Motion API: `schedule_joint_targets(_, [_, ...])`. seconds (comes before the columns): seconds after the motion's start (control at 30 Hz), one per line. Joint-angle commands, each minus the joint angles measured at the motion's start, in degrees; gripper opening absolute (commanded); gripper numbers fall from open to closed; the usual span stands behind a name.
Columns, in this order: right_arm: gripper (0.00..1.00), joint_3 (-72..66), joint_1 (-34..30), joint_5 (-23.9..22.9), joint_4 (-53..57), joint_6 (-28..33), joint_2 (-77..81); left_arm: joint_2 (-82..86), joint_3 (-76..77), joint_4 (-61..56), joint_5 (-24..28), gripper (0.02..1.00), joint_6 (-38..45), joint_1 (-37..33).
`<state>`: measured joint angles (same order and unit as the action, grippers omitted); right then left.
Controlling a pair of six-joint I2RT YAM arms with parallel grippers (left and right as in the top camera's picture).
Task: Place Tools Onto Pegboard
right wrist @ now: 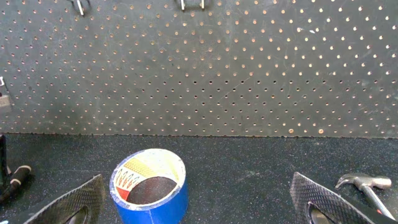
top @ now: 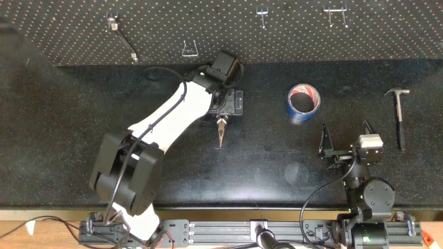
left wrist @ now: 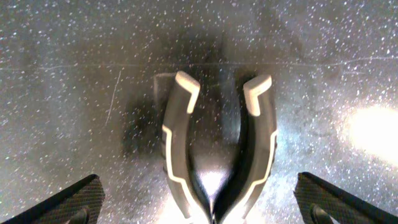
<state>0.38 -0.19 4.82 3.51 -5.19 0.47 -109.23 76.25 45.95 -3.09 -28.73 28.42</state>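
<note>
Pliers [left wrist: 176,143] with black handles and pale edges lie flat on the dark speckled table [left wrist: 62,93]. They sit between the wide-open fingers of the left gripper [left wrist: 199,193], which holds nothing. The right gripper [right wrist: 198,183] is open and empty too, near a blue tape roll [right wrist: 149,186].

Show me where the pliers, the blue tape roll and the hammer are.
pliers [top: 221,131]: top view, on the tapered nose.
tape roll [right wrist: 149,210]: right wrist view, on the blue outer wall.
hammer [top: 399,124]: top view, on the middle of the handle.
</note>
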Motion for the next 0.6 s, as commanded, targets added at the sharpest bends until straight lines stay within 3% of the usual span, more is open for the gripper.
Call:
schedule_joint_targets(0.03, [0.974, -0.2, 0.4, 0.7, 0.3, 1.0, -0.4, -2.2, 1.4, -1.1, 0.8, 0.996, -1.1, -0.3])
schedule_joint_targets(0.6, [0.972, -0.2, 0.4, 0.7, 0.3, 1.0, -0.4, -3.7, 1.9, -1.9, 0.3, 0.996, -5.3, -0.2])
